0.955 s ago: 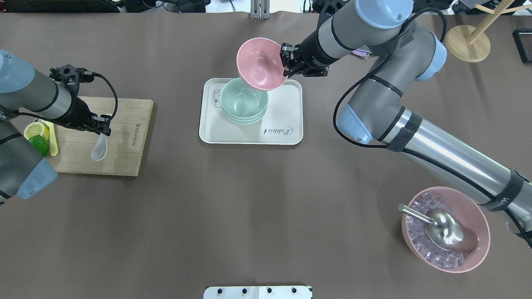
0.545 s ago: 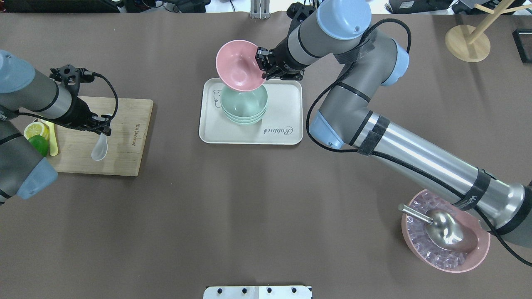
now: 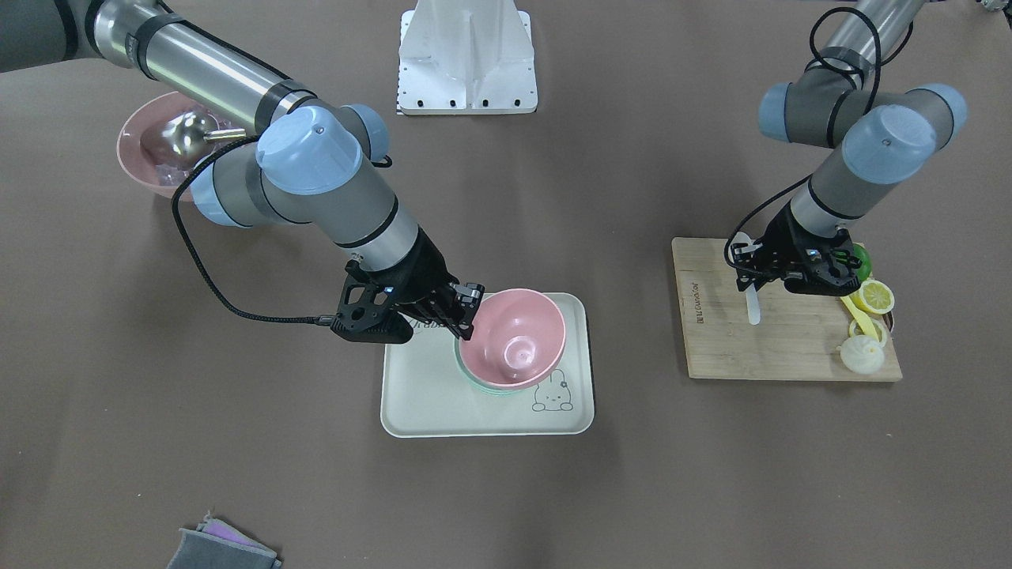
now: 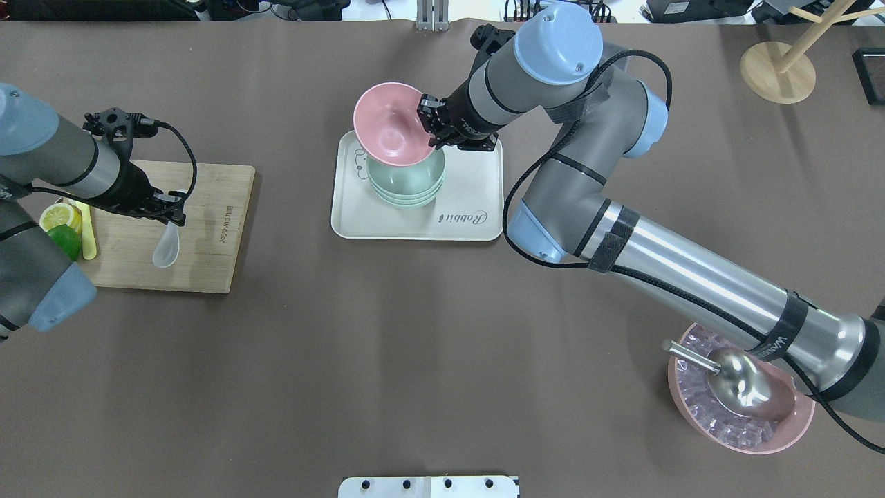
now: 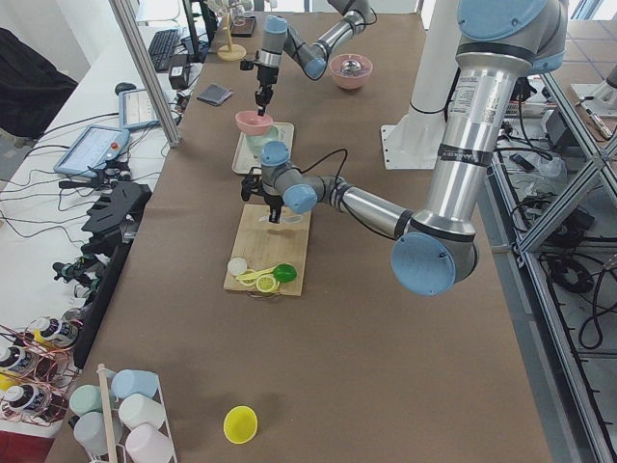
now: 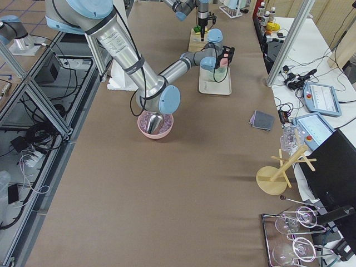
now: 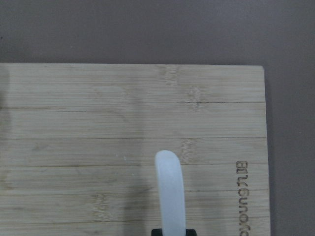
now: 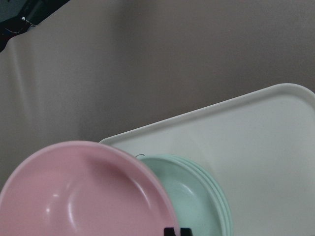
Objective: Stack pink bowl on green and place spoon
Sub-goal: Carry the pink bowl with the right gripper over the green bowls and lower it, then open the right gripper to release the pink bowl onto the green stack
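Observation:
My right gripper is shut on the rim of the pink bowl and holds it tilted just above the stack of green bowls on the white tray. In the front view the pink bowl covers most of the green stack. My left gripper is shut on the handle of a white spoon over the wooden cutting board. The left wrist view shows the spoon above the board.
Lemon and lime pieces lie at the board's left end. A pink bowl of ice with a metal scoop sits at the near right under my right arm. A wooden stand is at the far right. A grey cloth lies on the operators' side.
My right gripper has carried the pink bowl leftward and down, from beside the tray's far edge to just over the green bowls. The left arm and spoon have hardly moved.

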You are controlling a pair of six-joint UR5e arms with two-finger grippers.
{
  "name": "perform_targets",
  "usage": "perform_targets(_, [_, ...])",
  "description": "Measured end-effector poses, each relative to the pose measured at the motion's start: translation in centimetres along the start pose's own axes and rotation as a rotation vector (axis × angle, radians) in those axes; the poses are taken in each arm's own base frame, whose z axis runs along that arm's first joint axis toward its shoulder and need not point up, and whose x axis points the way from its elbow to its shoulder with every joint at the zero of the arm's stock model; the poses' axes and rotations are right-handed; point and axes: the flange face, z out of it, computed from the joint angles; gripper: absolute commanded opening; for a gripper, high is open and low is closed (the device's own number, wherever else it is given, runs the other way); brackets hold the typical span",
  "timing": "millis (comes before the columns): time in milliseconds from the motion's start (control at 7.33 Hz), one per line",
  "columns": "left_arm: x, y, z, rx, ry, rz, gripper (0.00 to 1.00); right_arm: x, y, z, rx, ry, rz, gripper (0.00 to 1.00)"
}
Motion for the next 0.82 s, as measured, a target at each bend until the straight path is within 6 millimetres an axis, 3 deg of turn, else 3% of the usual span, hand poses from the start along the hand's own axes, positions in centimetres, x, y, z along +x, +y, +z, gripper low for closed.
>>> perform_targets(818, [0.0, 0.1, 0.3, -0.003, -0.003, -0.001, 0.00, 0.6, 1.4, 1.5, -0.025, 0.049, 0.070, 0.00])
